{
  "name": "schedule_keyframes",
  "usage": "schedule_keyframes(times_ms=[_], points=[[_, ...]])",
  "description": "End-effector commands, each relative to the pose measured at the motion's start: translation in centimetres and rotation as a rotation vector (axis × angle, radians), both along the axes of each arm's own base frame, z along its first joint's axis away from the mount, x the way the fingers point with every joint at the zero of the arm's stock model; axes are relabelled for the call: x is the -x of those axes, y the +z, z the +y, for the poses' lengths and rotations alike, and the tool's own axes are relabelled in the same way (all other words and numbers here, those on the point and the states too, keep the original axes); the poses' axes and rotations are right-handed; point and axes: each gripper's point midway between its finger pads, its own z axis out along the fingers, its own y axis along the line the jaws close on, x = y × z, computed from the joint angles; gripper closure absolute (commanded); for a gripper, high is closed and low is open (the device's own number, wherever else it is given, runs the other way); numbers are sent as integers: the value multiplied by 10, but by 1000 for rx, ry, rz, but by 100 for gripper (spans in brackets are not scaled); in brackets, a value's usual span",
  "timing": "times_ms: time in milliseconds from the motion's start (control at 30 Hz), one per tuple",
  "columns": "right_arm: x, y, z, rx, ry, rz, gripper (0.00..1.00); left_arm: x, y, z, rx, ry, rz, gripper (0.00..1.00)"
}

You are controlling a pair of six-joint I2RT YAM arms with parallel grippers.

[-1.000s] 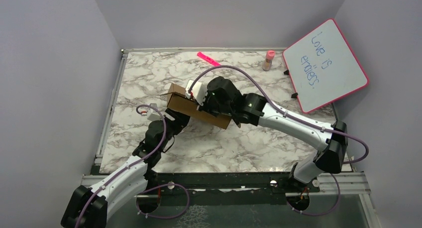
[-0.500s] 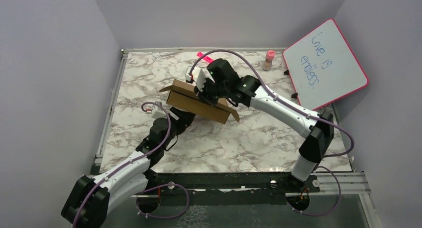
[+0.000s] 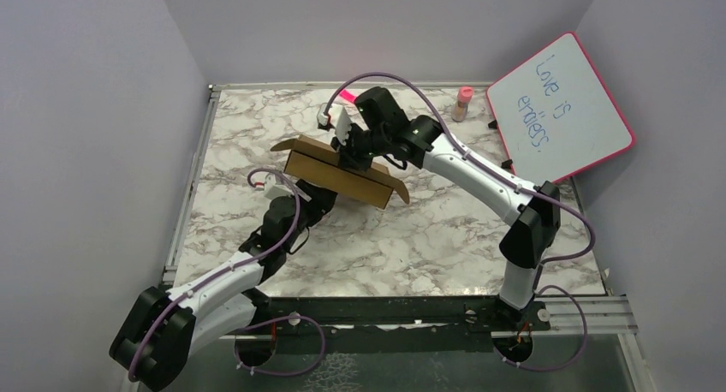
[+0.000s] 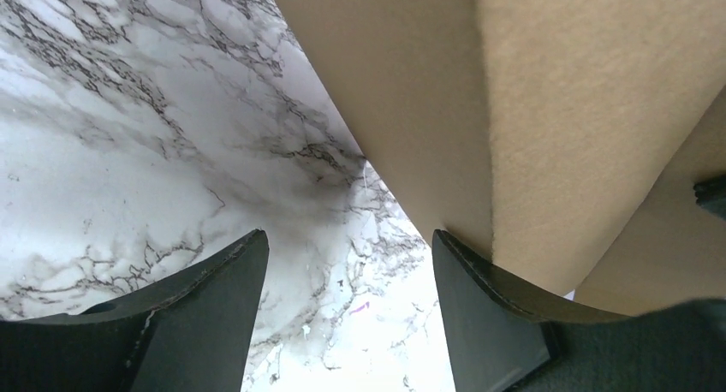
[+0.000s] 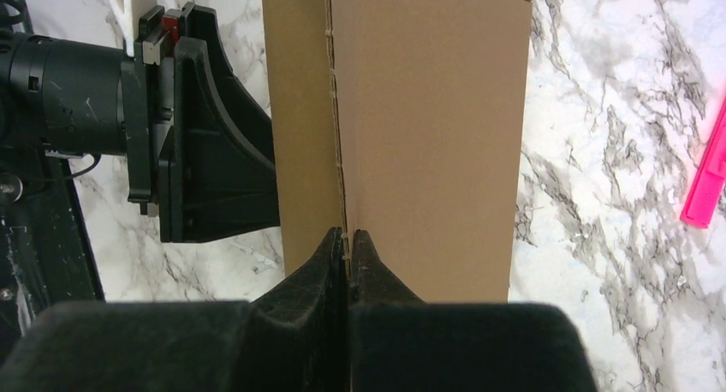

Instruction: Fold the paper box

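Mid-fold; the box (image 3: 342, 174) sat mid-table between the arms, walls partly up; the right gripper (image 5: 348, 238) pinched one wall's edge; the left gripper (image 4: 347, 242) stood spread just beside its near side; next, probably, the left had to brace that side.

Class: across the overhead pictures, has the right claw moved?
Yes. The right claw, pinching the plain brown cardboard box, moved toward the flat pink strip at the marble table's far edge.

The whiteboard (image 3: 561, 109) with the pink frame carries blue handwriting in two lines. The first line reads "Love is"; the second looks like "endless" with a dot, though its letters are unclear
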Motion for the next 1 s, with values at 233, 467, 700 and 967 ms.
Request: schedule_keyframes(times_ms=[233, 467, 700, 967], points=[[-42, -32, -22, 41, -18, 124, 91, -44, 50, -14, -57, 28, -147, 29], [-64, -42, -30, 28, -40, 138, 83, -57, 47, -14, -98, 56, -145, 29], [-90, -46, -49, 11, -110, 122, 76, -66, 52, -15, -176, 43, -177, 29], [-123, -38, -72, 4, -200, 66, 75, -75, 69, -9, -223, 31, -202, 30]])
